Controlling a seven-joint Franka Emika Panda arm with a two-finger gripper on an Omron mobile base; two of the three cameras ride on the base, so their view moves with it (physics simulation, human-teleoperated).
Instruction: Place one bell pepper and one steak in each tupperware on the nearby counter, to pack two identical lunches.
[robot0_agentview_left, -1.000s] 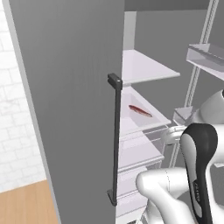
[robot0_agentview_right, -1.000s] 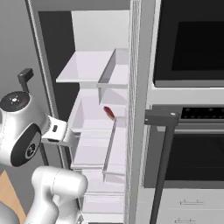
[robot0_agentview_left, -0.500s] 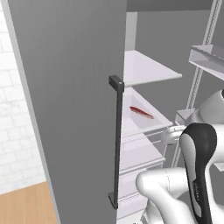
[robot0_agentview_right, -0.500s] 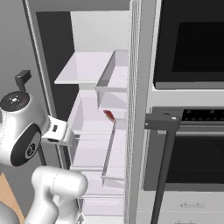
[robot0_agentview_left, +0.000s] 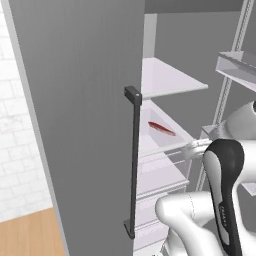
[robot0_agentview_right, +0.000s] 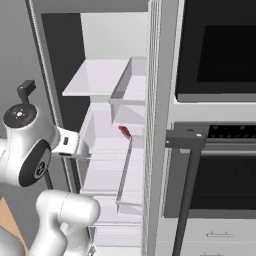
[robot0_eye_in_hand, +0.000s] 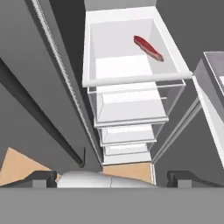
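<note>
The two-finger gripper (robot0_eye_in_hand: 112, 177) hangs with fingers spread wide, empty, in front of the red raw steak (robot0_eye_in_hand: 148, 47) lying in a white fridge drawer (robot0_eye_in_hand: 131, 80).

Red steak (robot0_eye_in_hand: 148, 48), white drawer (robot0_eye_in_hand: 135, 79)

We see an open fridge door (robot0_agentview_left: 80, 115), a broad grey slab across the left and centre, with a dark vertical handle (robot0_agentview_left: 132, 162) along its right edge. At about one o'clock from the handle's top a white shelf (robot0_agentview_left: 170, 80) juts out. Below it, at three o'clock from the handle, a clear drawer (robot0_agentview_left: 165, 142) holds a red steak (robot0_agentview_left: 161, 128) lying flat. White wall tiles (robot0_agentview_left: 17, 150) sit at nine o'clock, wooden floor (robot0_agentview_left: 30, 235) at seven o'clock. Our arm (robot0_agentview_left: 220, 200) rises at five o'clock.
</note>
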